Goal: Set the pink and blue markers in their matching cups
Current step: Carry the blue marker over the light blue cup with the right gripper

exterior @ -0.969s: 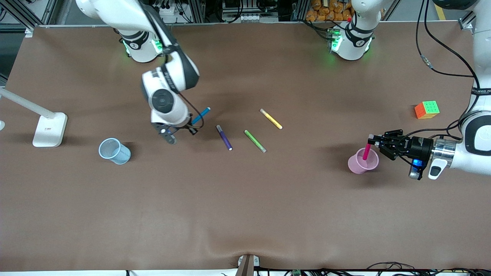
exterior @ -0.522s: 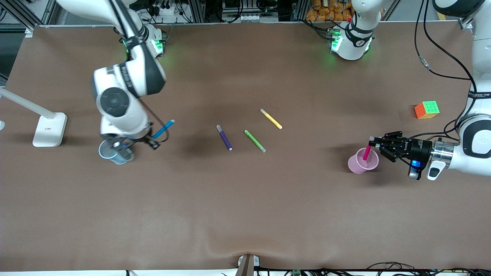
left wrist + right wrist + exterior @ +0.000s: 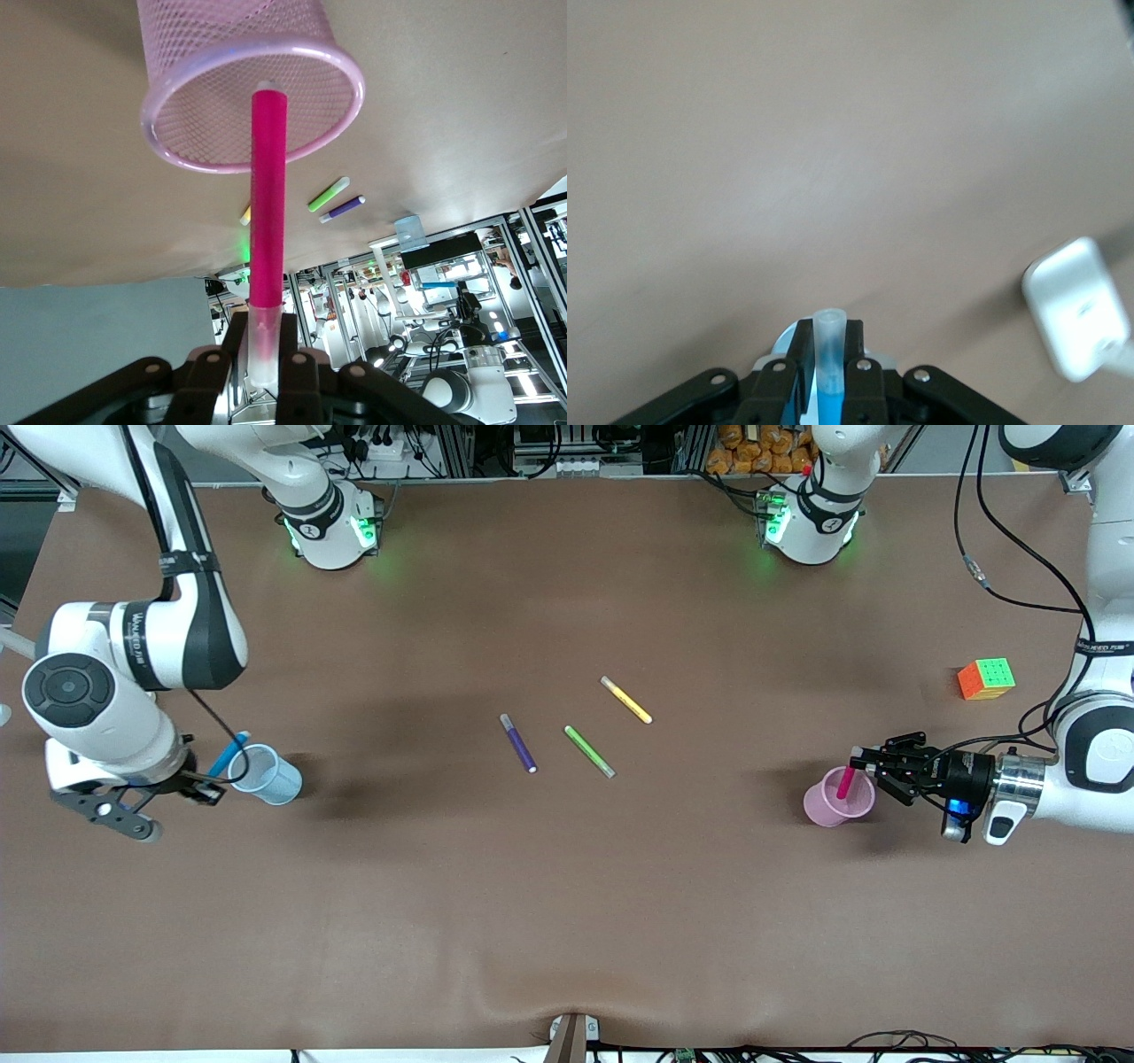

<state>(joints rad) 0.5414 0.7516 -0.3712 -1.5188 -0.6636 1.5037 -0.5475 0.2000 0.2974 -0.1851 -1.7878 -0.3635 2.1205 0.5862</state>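
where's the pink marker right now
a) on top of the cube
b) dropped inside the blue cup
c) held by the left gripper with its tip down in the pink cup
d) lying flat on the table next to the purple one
c: the left gripper is shut on the pink marker, whose lower end dips inside the pink cup.

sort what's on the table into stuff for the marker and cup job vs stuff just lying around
Job: pink marker, held by the left gripper in the pink cup; blue marker, held by the right gripper beside the blue cup.

Lying about: purple marker, green marker, yellow marker, colour cube.
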